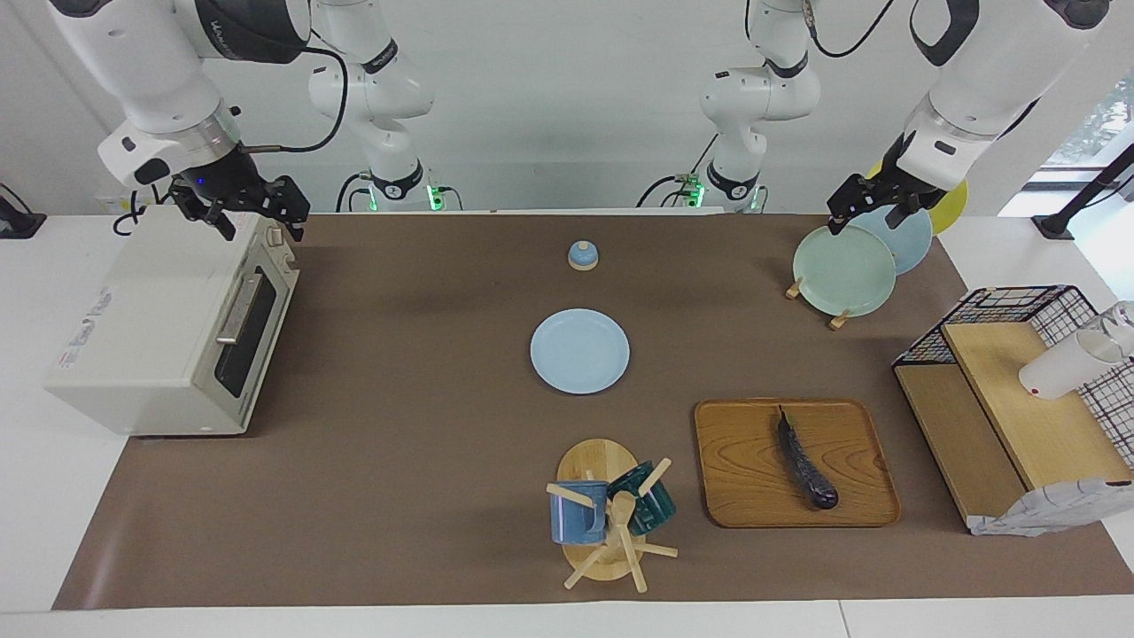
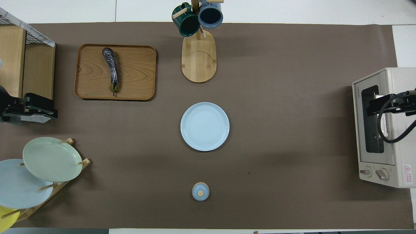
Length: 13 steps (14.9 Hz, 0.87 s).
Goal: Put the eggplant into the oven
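We see the eggplant lying on a wooden tray, its stem end pointing toward the robots and its body running crosswise over the tray's middle; nothing is touching it. Taking the light blue plate at the centre of the brown mat as our landmark, the tray sits farther from the robots than the plate and toward the left arm's end of the table. The oven stands toward the right arm's end from the plate, its dark glass door shut and facing the plate. The right gripper hovers over the oven's top, near the corner closest to the robots, and its fingers stand open. The left gripper hangs near the rack of upright plates, which is nearer to the robots than the blue plate and toward the left arm's end; its fingers too are open. A mug tree carrying a blue and a green mug stands farther from the robots than the plate, and a small blue lidded jar sits nearer to them.
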Motion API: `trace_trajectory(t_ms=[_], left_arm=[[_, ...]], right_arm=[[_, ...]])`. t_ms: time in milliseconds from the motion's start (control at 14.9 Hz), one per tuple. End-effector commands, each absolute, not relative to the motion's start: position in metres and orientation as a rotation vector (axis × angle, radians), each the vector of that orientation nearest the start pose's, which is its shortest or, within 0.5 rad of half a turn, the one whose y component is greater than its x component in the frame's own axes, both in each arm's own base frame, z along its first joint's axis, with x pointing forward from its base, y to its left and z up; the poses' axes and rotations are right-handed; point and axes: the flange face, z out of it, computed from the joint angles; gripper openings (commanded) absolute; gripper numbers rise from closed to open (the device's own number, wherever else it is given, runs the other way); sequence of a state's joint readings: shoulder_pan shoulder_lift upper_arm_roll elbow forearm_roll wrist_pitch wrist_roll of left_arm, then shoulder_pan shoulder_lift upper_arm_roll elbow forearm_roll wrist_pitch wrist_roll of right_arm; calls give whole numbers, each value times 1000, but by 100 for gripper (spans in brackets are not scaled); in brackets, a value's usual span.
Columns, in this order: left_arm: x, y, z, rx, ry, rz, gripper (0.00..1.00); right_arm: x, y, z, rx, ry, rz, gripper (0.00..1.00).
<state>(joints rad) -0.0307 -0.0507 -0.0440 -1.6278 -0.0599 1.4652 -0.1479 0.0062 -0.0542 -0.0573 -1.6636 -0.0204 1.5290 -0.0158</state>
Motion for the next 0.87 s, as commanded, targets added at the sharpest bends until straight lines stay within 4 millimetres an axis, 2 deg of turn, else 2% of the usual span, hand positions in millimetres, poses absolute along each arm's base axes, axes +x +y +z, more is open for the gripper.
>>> trace_trajectory(t_ms=[0,269,403,471,538,672,807], left_arm=[[524,-45,620,-3168,-90,154,100],[524,-45,621,-3168,-89,154,100],[524,-43,621,-3168,-99,152,100],[523,-43,620,-3167,-109,157,100],[523,-43,620,-3166,-114,159,100],[522,-45,621,-3166,-109,155,100],[524,-46,617,-3169,-106,131,100]], right_arm=[[529,-32,608,-3138,31,123,100],[530,-34,607,-3141,33,97,100],[531,-34,603,-3140,-48,80,97],[532,-32,604,-3141,-66,61,38],[533,-34,602,-3141,-61,61,0],[524,-42,582,-3132,-99,38,0],[520,-43,548,-3142,-95,-43,0]])
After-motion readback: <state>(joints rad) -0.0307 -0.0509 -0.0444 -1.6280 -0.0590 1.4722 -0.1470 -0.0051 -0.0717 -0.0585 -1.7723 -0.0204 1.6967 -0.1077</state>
